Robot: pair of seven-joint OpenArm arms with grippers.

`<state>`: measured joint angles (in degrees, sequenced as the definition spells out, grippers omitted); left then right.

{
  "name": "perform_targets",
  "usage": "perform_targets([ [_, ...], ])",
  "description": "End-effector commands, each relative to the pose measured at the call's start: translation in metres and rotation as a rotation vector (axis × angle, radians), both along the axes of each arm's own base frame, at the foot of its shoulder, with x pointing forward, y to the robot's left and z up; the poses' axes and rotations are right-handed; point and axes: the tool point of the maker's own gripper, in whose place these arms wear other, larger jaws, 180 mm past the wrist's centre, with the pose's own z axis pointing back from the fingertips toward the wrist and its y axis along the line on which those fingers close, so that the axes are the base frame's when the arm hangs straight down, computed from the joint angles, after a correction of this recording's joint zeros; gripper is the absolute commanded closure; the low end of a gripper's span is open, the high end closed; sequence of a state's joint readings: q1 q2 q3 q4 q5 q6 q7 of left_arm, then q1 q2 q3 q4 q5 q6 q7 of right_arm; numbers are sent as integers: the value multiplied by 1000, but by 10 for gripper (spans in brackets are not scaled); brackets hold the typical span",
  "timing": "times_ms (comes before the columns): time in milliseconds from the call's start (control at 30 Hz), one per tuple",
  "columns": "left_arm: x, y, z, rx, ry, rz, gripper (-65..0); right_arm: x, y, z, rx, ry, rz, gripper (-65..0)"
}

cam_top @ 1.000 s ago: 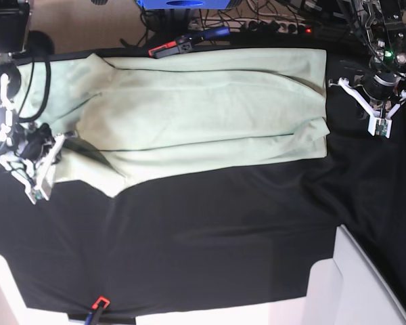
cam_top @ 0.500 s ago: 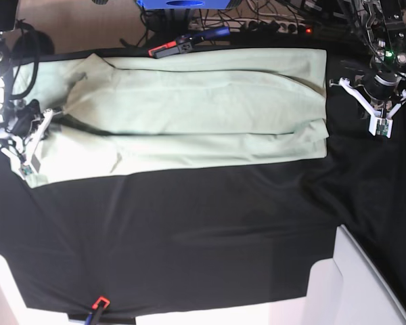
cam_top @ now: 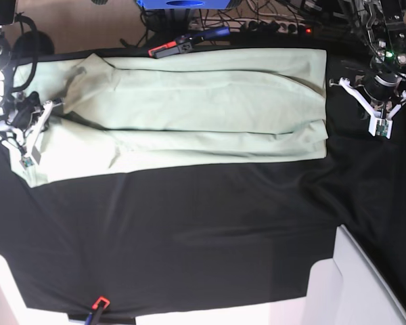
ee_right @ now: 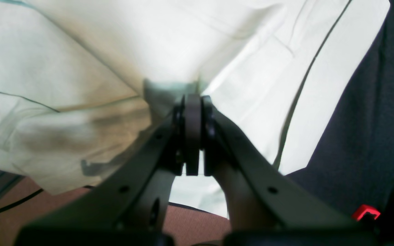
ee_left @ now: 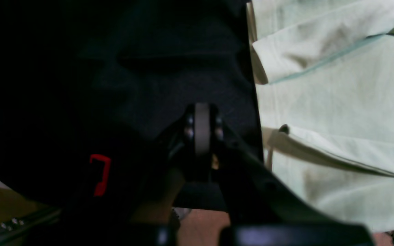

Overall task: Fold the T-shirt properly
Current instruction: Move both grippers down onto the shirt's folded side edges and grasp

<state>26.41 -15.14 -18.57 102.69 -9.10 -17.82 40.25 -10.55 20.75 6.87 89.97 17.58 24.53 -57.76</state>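
Your right gripper is pinched shut on a bunched bit of the T-shirt, at the shirt's end nearest that arm, w/ pale fabric puckered up right at the jaw tips. From there the whole garment runs away from the gripper as one long band across the black cloth, long axis pointing straight toward the other arm.

Your left gripper is closed too but has nothing in it; it hangs over the black cloth, just beside the shirt's opposite short edge, not touching. In the left wrist view the shirt sits off to one side of the jaws, layered edges stacked there.

So the right arm is the one w/ contact. I'd judge any lengthwise fold carries that held end along the long axis toward the left gripper's end.
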Motion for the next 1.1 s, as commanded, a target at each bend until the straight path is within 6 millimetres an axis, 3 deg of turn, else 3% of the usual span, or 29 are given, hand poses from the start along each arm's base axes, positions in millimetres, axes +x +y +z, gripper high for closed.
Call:
perform_targets([
  [0,6,6,11,24,-34,-6,0,9,-4,9,-15,-35,8,-3],
  [100,7,8,12,30,-35,-8,0,9,-5,10,-16,-33,3,-33],
  [267,6,7,11,26,-33,-8,0,10,-2,9,-6,-35,-6,-234],
  [367,7,4,11,16,-38,-7,0,11,-16,14,4,-60,-84,-325],
  [467,8,-3,8,6,-34,-26,0,20,-40,40,-14,-156,-197,-340],
  [567,9,-5,8,10,-32,-33,0,19,-19,67,-13,-246,-159,-340],
  [633,8,-4,7,11,-25,-29,0,15,18,80,12,-280,-66,-340],
  [767,0,0,-5,6,9,-18,0,1,82,69,84,-236,101,-338],
  [833,0,-8,-12,-8,23,-40,0,-3,98,60,110,-214,134,-338],
  [967,16,-44,-15,-60,-53,-155,0,-2,109,54,91,-243,184,-338],
  [1067,30,-48,-17,-92,-92,-135,-74,-4,108,50,56,-231,202,-338],
])
